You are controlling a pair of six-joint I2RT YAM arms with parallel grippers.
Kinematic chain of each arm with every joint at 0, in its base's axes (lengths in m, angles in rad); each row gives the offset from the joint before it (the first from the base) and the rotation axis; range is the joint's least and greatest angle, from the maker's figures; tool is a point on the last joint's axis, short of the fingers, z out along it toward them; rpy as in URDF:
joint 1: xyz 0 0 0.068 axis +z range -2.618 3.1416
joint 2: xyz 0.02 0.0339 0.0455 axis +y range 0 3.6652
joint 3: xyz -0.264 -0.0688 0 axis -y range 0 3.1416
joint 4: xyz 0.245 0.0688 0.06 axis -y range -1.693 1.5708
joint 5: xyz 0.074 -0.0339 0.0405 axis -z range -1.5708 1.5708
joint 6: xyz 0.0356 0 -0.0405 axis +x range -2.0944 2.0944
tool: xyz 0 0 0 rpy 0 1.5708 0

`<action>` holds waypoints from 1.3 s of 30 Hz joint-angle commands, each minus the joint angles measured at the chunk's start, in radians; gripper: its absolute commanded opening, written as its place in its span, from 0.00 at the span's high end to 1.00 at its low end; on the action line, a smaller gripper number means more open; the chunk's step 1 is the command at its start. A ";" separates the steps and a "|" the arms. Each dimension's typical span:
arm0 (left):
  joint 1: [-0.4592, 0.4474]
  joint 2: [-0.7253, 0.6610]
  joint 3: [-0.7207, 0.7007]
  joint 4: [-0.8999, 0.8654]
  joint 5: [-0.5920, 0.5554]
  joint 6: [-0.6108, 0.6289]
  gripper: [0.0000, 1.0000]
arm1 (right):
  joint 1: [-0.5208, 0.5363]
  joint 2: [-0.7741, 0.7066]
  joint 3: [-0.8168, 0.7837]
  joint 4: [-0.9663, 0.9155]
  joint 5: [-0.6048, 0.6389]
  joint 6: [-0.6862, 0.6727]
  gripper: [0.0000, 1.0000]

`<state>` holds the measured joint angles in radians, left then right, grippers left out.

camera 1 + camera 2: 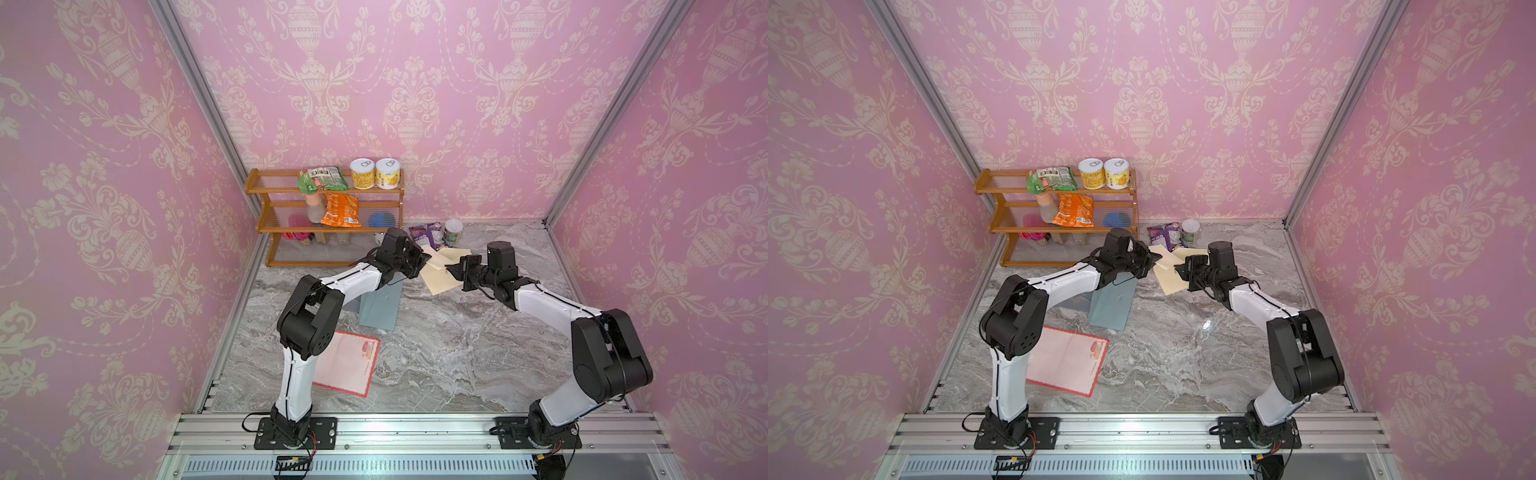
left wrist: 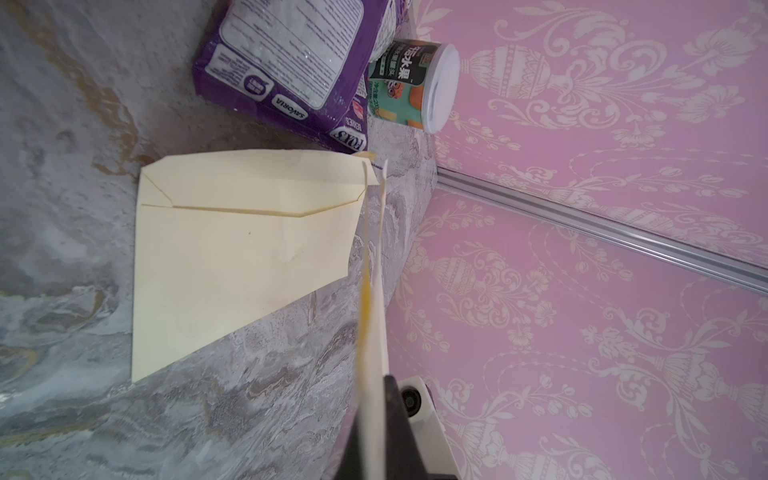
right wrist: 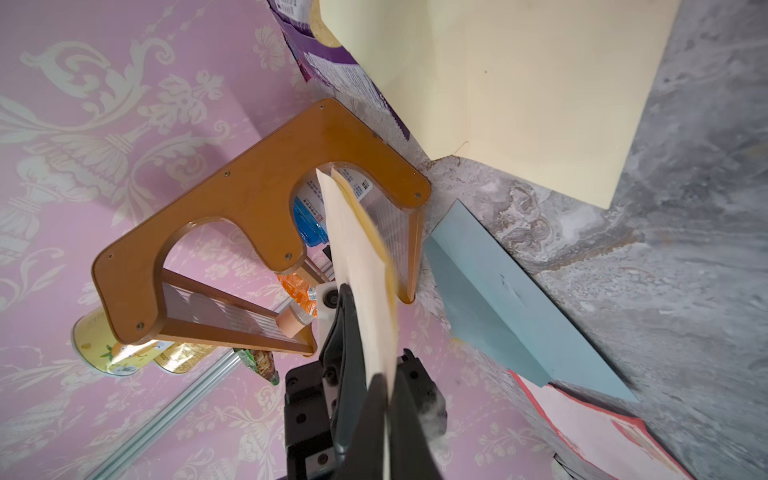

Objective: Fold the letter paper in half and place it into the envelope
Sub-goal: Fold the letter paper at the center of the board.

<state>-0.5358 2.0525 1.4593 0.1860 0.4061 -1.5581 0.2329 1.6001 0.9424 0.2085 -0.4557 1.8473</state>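
The left gripper (image 2: 374, 415) is clamped tight on the letter paper (image 2: 376, 291), a cream sheet seen edge-on in its wrist view, rising from between the dark jaws with a second, yellower layer showing against it. The right gripper (image 3: 384, 390) is likewise pinched closed on the same paper (image 3: 357, 257), where two layers again show at the far edge. In both top views the two grippers face each other at the back of the marble tabletop (image 1: 457, 353), the left (image 1: 424, 261) and the right (image 1: 453, 270) close together with the paper lifted between them. Just under and beside them the cream envelope (image 2: 241, 257) lies flat on the marble, its flap side up, at a slant (image 1: 440, 282). Beyond the envelope sit a purple packet (image 2: 291, 62) and, touching it, a white-lidded tub (image 2: 411, 87) near the back wall. A wooden rack (image 3: 249, 195) stands to the left of these. Nearer the arms' bases, a blue-grey sheet (image 1: 380, 307) lies below the left forearm, and a red-bordered sheet (image 1: 353, 365) lies partly hidden behind that arm.
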 commanded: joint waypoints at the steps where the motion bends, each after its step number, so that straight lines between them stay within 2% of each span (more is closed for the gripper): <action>1: -0.007 -0.044 0.004 -0.019 0.005 0.043 0.88 | 0.004 -0.040 -0.027 0.011 0.047 -0.062 1.00; 3: -0.011 -0.046 0.007 -0.017 0.007 0.050 0.68 | 0.004 -0.037 -0.044 0.061 0.060 -0.083 1.00; 4: -0.014 -0.047 0.006 -0.018 0.006 0.053 0.61 | 0.004 -0.036 -0.055 0.080 0.068 -0.088 1.00; 5: -0.019 -0.048 0.008 -0.018 0.006 0.054 0.60 | 0.005 -0.034 -0.065 0.097 0.078 -0.088 1.00; 16: -0.066 -0.044 -0.009 0.007 0.026 0.035 0.64 | 0.003 0.028 -0.082 0.213 0.109 -0.062 1.00; 19: -0.071 -0.047 -0.024 0.018 0.025 0.029 0.72 | 0.004 0.041 -0.070 0.216 0.106 -0.066 1.00; 21: -0.070 -0.049 -0.024 0.015 0.027 0.032 0.83 | 0.004 0.046 -0.063 0.209 0.105 -0.074 1.00; 23: -0.070 -0.045 -0.014 0.008 0.034 0.041 0.99 | 0.004 0.050 -0.058 0.206 0.105 -0.078 1.00; 24: -0.070 -0.042 -0.007 -0.002 0.037 0.047 1.00 | 0.003 0.052 -0.057 0.206 0.106 -0.079 1.00; 30: -0.047 -0.053 0.001 -0.059 0.046 0.112 1.00 | 0.004 0.055 -0.046 0.216 0.090 -0.088 1.00; 31: -0.039 -0.056 0.003 -0.071 0.051 0.127 0.96 | 0.003 0.053 -0.046 0.216 0.088 -0.091 1.00; 33: -0.022 -0.065 -0.002 -0.098 0.051 0.151 0.77 | 0.003 0.045 -0.051 0.216 0.084 -0.094 1.00; 34: -0.013 -0.069 -0.006 -0.103 0.051 0.162 0.72 | 0.004 0.043 -0.051 0.216 0.081 -0.095 1.00; 39: 0.020 -0.075 -0.026 -0.107 0.053 0.180 0.69 | 0.005 0.040 -0.062 0.244 0.065 -0.081 1.00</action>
<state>-0.5350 2.0224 1.4490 0.1108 0.4461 -1.4277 0.2371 1.6394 0.8673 0.4141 -0.3702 1.7798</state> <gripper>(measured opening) 0.302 0.032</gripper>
